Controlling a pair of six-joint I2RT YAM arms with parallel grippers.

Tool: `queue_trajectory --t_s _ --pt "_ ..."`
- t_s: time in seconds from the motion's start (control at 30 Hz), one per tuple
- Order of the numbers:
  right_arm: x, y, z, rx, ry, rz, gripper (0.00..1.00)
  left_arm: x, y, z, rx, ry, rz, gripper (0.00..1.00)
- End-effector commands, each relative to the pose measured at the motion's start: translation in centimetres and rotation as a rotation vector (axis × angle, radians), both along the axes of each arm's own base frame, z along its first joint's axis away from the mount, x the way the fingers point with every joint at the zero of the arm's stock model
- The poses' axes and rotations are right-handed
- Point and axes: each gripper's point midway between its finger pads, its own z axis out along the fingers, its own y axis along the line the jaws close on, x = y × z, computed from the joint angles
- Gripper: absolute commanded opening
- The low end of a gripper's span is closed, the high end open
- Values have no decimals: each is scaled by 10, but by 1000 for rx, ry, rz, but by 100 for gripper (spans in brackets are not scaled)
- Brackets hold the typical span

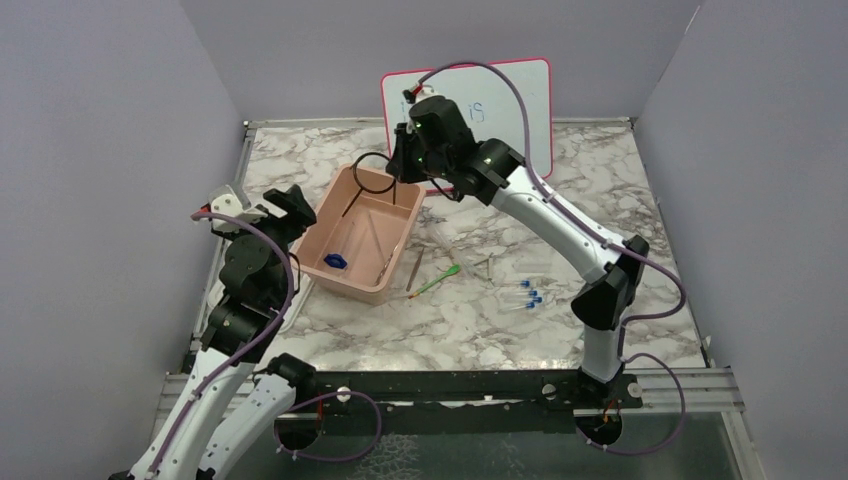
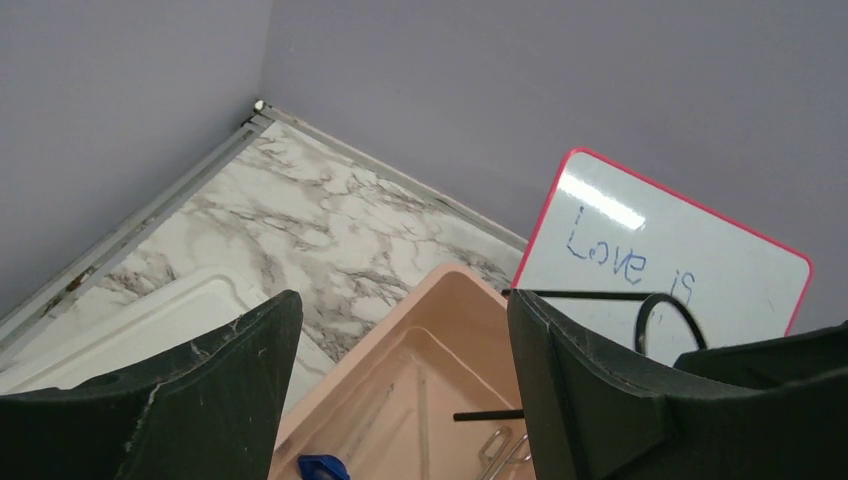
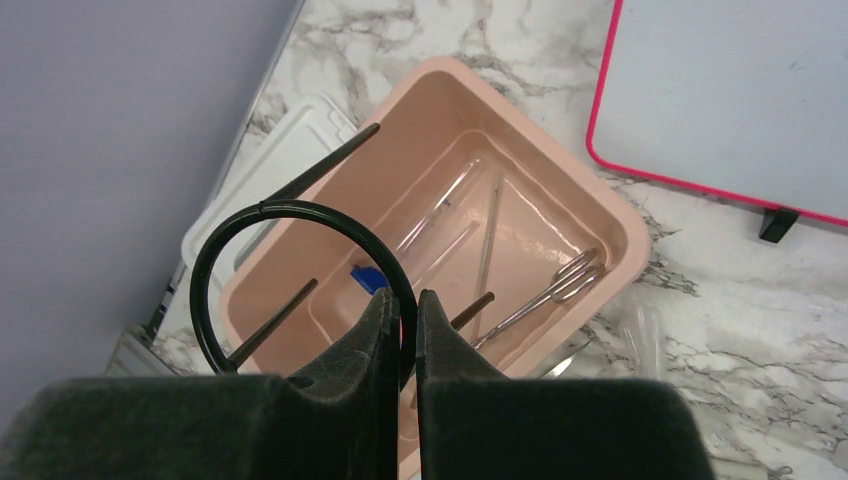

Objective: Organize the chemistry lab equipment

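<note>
**Desk:** What is the right claw doing?

**Operator:** I am seeing the right gripper (image 3: 402, 300) pinching the ring of the black wire ring tripod stand (image 3: 262, 206), jaws nearly together with only the wire between them. The ring is hanging over the far end of the pink tub (image 3: 420, 110), legs pointing down into it. I cannot tell whether the legs are touching the floor.

**Desk:** And the left?

**Operator:** I am watching the left gripper (image 2: 400, 300) hovering wide apart by the tub's near left corner, gripping nothing.

**Desk:** What is lying further out?

**Operator:** Inside the tub, metal tongs (image 3: 560, 285) and a small blue piece (image 3: 368, 278) are resting on the bottom. To its right on the marble table (image 1: 600, 180), the green-handled slim tool (image 1: 440, 280) is lying just beside the tub, and the clear tubes with blue caps (image 1: 530, 295) are sitting further right. The whiteboard (image 1: 510, 100) is standing behind the right arm.
</note>
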Motion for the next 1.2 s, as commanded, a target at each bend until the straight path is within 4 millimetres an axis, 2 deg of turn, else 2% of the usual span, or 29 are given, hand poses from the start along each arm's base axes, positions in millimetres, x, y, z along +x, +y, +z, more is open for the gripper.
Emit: queue_trajectory --t_s 0.0,0.2,0.37,0.7,0.83,1.07,1.17 --pt "6 24 -10 -9 -15 70 1 -16 35 -4 -55 -18 181 78" --pt "17 37 -60 -108 33 98 1 -19 35 -3 -61 -46 171 78" --pt "20 38 -98 -191 77 114 1 -13 31 -10 -43 -15 160 78" --pt "29 35 -151 -338 116 131 1 0 23 -22 -1 32 143 78" --pt "37 34 -168 -376 119 108 1 2 23 -24 4 39 147 78" --pt "51 32 -180 -401 99 39 1 4 23 -27 7 49 146 78" --pt "56 32 -185 -406 98 16 7 5 22 -27 7 51 142 78"
